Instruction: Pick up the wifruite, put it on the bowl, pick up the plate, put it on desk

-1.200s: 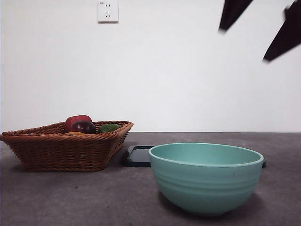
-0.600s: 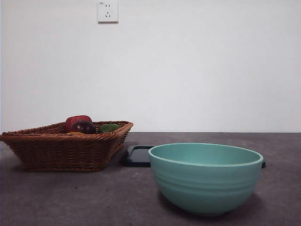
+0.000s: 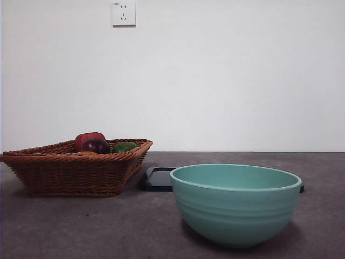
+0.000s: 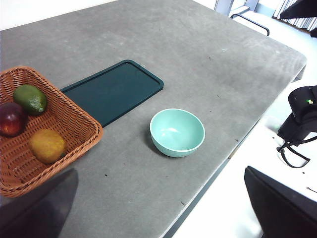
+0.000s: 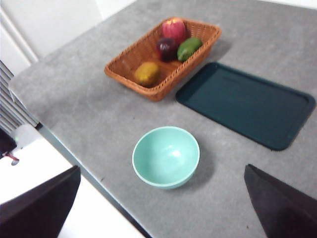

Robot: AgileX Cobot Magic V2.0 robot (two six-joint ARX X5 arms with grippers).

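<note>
1. One wifruite [image 4: 47,145] lies in the wicker basket [image 4: 79,126], untouched, beside a dark red-purple fruit [image 4: 11,119] and a green fruit [image 4: 30,98]; a red apple [image 5: 174,29] shows in the right wrist view. It sits well below and apart from both grippers.
2. Bowl [image 4: 177,132]: upright and empty on the desk [image 4: 198,54], standing apart from the basket and from the dark green tray [image 4: 113,90], which lies flat just beside the basket.
3. Left gripper [image 4: 158,208]: raised high above the desk, jaws spread wide, holding nothing. The basket is the nearest item to it.
4. Right gripper [image 5: 158,208]: also high, jaws wide apart and empty, with the bowl most nearly beneath it. Neither arm appears in the front view.
5. Status, as judged: no step begun; the fruit pick comes first.
6. Risks, as judged:
   - The fruits lie close together, so a descending jaw could catch the red-purple fruit or the basket wall and nudge the basket.
   - The oval, smooth-looking skin may slip from an off-centre grip.
   - A release from height could bounce the fruit out of the bowl.
   - The tray lies flat, leaving little edge to grasp.
</note>
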